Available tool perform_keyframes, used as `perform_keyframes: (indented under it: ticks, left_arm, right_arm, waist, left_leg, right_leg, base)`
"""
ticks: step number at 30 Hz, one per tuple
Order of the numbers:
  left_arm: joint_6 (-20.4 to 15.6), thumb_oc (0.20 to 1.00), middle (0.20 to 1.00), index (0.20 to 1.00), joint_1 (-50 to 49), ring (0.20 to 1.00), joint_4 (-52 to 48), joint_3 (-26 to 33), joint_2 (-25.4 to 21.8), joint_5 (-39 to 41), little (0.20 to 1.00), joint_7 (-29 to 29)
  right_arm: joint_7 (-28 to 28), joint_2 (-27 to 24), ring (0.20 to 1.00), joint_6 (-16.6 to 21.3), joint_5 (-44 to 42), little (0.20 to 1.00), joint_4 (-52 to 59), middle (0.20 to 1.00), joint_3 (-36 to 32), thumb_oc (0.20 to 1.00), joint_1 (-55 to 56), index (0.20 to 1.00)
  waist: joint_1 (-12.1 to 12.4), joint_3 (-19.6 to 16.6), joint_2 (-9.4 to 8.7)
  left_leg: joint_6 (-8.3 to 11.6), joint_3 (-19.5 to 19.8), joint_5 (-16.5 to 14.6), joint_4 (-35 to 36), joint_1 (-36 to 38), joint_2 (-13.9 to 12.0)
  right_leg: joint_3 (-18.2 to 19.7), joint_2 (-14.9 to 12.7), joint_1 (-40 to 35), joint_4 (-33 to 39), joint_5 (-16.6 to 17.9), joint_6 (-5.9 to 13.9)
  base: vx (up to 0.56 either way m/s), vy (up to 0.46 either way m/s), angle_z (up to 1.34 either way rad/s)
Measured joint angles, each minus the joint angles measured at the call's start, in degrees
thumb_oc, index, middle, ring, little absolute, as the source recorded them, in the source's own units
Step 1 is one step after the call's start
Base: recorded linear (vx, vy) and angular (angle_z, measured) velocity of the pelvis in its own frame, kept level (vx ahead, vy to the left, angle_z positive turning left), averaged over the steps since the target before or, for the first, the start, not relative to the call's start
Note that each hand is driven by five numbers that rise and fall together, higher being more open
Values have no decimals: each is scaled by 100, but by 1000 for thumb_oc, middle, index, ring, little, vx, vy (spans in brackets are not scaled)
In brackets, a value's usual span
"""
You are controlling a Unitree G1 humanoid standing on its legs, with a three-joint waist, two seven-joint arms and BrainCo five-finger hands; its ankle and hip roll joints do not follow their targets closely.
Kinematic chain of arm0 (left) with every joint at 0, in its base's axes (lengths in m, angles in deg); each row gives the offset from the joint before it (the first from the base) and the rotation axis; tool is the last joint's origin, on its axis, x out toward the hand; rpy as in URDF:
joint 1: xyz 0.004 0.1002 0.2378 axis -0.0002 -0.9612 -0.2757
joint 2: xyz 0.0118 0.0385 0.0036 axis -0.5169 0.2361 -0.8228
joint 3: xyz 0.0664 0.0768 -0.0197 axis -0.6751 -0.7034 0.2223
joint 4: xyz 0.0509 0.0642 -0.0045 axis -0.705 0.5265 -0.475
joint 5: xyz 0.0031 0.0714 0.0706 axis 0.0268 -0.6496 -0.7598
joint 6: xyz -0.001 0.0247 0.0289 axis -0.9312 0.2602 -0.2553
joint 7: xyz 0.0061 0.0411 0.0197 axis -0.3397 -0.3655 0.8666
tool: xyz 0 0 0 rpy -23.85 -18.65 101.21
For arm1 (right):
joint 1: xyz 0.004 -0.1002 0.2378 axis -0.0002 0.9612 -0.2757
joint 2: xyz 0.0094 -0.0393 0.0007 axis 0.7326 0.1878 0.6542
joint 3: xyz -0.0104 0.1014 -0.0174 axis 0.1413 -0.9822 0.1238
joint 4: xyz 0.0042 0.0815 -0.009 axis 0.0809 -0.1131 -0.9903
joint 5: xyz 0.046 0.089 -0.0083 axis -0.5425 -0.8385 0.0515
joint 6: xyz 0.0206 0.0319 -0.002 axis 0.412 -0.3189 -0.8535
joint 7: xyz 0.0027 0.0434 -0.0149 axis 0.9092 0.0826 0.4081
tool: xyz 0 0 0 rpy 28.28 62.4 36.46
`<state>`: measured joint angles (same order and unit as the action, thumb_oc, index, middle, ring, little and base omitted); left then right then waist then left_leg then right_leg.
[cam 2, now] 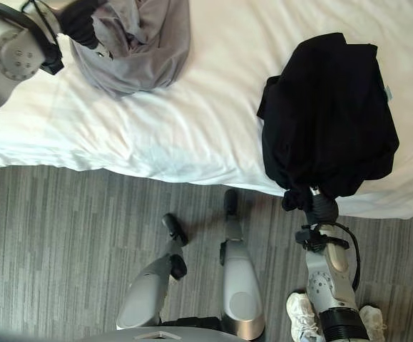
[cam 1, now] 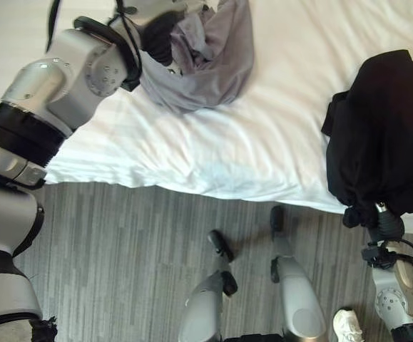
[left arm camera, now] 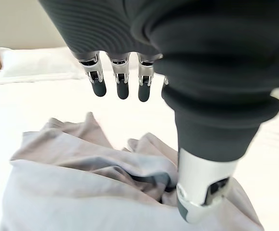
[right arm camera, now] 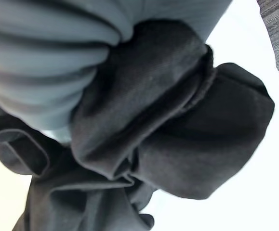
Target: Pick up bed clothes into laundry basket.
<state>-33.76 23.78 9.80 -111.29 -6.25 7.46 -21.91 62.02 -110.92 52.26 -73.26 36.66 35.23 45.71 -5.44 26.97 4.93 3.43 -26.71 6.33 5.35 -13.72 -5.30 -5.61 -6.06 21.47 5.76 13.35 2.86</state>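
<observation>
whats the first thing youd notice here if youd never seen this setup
Two garments on a white bed: a black garment bunched at its near edge, draped over the right hand, and a grey garment further in on the left. The left hand hangs over the grey one, fingers straight.

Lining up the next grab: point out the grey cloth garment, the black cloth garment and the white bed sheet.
grey cloth garment [cam 1: 213, 68]: left eye view, middle folds.
black cloth garment [cam 2: 331, 114]: right eye view, centre of bundle.
white bed sheet [cam 1: 213, 153]: left eye view, bare near edge.
</observation>
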Motion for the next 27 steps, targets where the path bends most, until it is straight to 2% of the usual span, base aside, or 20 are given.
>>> perform_keyframes:
  ticks: [4,9,15,16,20,23,24,27]
  left_arm:
    - [-65,1000,1000,1000,-226,1000,-250,235,-183,42,1000,14]
    - [-116,1000,1000,1000,-311,1000,-329,256,-326,42,1000,18]
    - [-118,1000,1000,1000,-491,1000,-332,315,-214,38,1000,29]
    - [-113,1000,1000,1000,-557,1000,-324,340,-153,36,1000,29]
    - [-53,1000,1000,1000,-628,1000,383,293,762,21,1000,136]
    - [15,1000,1000,1000,-617,1000,653,219,960,-7,1000,179]
    - [24,1000,1000,1000,-366,1000,1101,35,1248,-14,1000,245]
    - [100,1000,1000,1000,-164,1000,1377,19,1288,-14,1000,285]
  right_arm:
    - [4,0,200,0,3,200,-10,200,-43,200,29,200]
    - [13,-4,200,-8,9,200,-12,200,-63,200,39,200]
    - [25,-5,200,-11,11,200,-2,200,-61,200,47,200]
    - [29,-13,200,-11,11,200,6,200,-61,200,53,200]
    - [121,-187,200,-22,16,200,89,200,-29,200,101,200]
    - [146,-223,200,-25,134,200,132,200,61,200,19,200]
    - [150,-231,200,-47,205,200,186,200,76,200,38,200]
    - [159,-226,200,-157,232,200,265,200,230,200,43,200]
  waist:
    - [87,-5,8]
    - [105,-7,11]
    - [100,-16,12]
    - [95,-19,12]
    - [42,-101,-21]
    - [-69,-110,-59]
    - [-100,-113,-85]
    - [-208,-96,-212]
  left_leg:
    - [25,3,4,0,-4,-4]
    - [26,25,17,0,-16,-5]
    - [25,28,18,-1,-37,-9]
    - [23,29,19,-1,-50,-10]
    - [19,42,47,0,-278,-7]
    - [-23,40,92,-1,-394,-11]
    - [-17,29,98,-2,-505,-22]
    - [-25,-63,111,-2,-693,-32]
  right_leg:
    - [1,3,8,0,-8,9]
    - [-16,4,8,-1,-9,11]
    - [-17,11,27,-1,5,-8]
    - [-17,13,40,-1,9,-12]
    - [-23,12,261,-1,14,9]
    - [-20,23,382,-2,51,-9]
    - [-2,38,497,-2,44,15]
    - [76,63,735,-3,83,31]
  base:
    - [-1,2,1]
    - [-1,0,1]
    - [0,0,0]
    - [-40,8,2]
    - [-27,7,2]
    - [-4,7,-1]
    - [-4,28,-4]
    - [-4,19,-13]
